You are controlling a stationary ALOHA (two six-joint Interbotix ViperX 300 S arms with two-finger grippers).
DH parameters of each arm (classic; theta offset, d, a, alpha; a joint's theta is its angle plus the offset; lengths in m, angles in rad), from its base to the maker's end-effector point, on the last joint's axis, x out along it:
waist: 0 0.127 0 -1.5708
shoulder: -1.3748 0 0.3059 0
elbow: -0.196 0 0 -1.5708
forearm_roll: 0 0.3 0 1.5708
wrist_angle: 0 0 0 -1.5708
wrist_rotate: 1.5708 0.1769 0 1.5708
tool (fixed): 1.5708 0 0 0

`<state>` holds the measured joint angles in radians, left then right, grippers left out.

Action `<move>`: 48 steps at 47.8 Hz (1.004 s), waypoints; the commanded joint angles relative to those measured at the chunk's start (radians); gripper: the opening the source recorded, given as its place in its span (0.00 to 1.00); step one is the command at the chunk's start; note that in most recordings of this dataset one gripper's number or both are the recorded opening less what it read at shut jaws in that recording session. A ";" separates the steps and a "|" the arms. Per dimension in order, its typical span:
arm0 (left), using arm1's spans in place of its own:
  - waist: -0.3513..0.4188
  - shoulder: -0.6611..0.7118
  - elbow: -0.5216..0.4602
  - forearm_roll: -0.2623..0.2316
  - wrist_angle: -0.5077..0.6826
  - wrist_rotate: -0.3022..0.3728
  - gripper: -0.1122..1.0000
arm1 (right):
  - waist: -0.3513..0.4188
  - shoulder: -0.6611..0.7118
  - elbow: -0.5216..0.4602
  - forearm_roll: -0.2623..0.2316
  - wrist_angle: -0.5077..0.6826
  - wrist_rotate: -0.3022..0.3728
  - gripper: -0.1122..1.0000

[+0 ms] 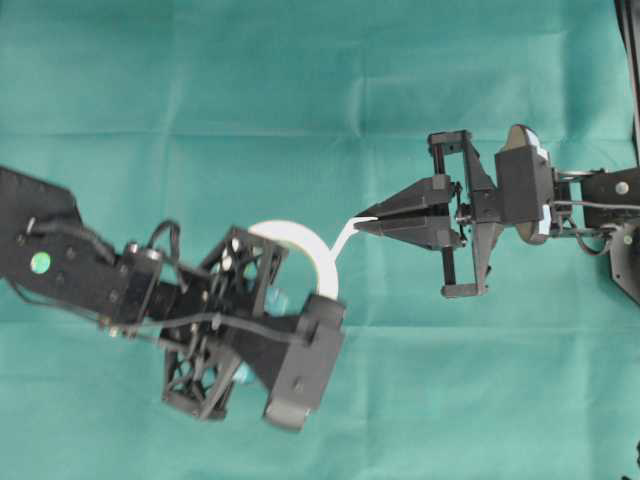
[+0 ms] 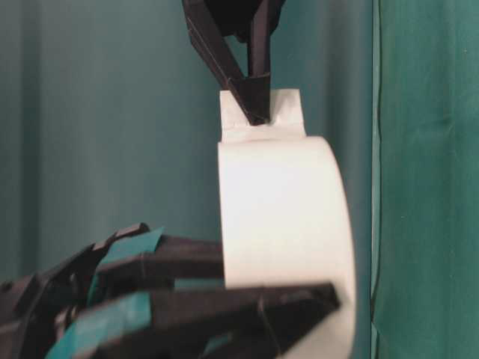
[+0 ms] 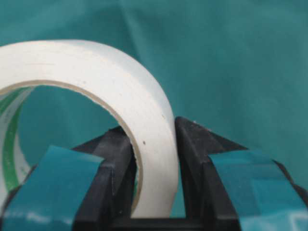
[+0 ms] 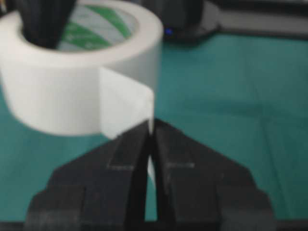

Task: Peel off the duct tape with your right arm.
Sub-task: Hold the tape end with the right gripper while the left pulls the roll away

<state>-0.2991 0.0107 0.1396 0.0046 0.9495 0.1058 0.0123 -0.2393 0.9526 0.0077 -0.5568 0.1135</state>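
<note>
The duct tape [image 1: 300, 243] is a wide white roll with a green-and-white printed core [image 4: 98, 21]. My left gripper [image 3: 154, 144], its fingers wrapped in teal strips, is shut on the roll's wall, one finger inside the ring and one outside. A short white tab [image 1: 348, 232] runs from the roll toward the right. My right gripper [image 1: 362, 224], on the right arm [image 1: 520, 190], is shut on that tab's end. In the table-level view the black fingertips [image 2: 254, 101] pinch the tab [image 2: 284, 108] just above the roll [image 2: 281, 217]. The right wrist view shows the tab [image 4: 127, 108] entering my right gripper [image 4: 150, 127].
A green cloth [image 1: 300, 80] covers the whole table. The right arm's base parts [image 1: 625, 230] stand at the right edge. A dark block with a small blue light [image 4: 183, 21] sits behind the roll in the right wrist view.
</note>
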 commanded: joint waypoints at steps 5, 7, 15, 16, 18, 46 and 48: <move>-0.077 -0.026 -0.037 -0.011 0.015 0.029 0.29 | -0.032 -0.023 -0.002 0.008 -0.008 -0.003 0.02; -0.086 -0.026 -0.038 -0.011 0.020 0.037 0.29 | -0.034 -0.025 -0.003 0.008 -0.008 -0.003 0.02; -0.132 -0.018 -0.051 -0.012 0.021 0.100 0.29 | -0.046 -0.029 0.000 0.008 -0.008 -0.003 0.02; -0.135 -0.018 -0.052 -0.012 0.020 0.109 0.29 | -0.048 -0.029 0.002 0.008 -0.008 -0.003 0.02; -0.147 -0.014 -0.058 -0.012 0.017 0.127 0.29 | -0.052 -0.029 0.002 0.008 -0.008 -0.003 0.02; -0.256 0.035 -0.166 -0.018 0.005 0.301 0.29 | -0.055 -0.031 0.006 0.008 -0.009 -0.002 0.02; -0.258 0.037 -0.167 -0.018 0.003 0.305 0.29 | -0.055 -0.032 0.005 0.008 -0.009 -0.002 0.02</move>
<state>-0.5154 0.0660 0.0107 0.0015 0.9664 0.4080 -0.0245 -0.2516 0.9633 0.0077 -0.5599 0.1135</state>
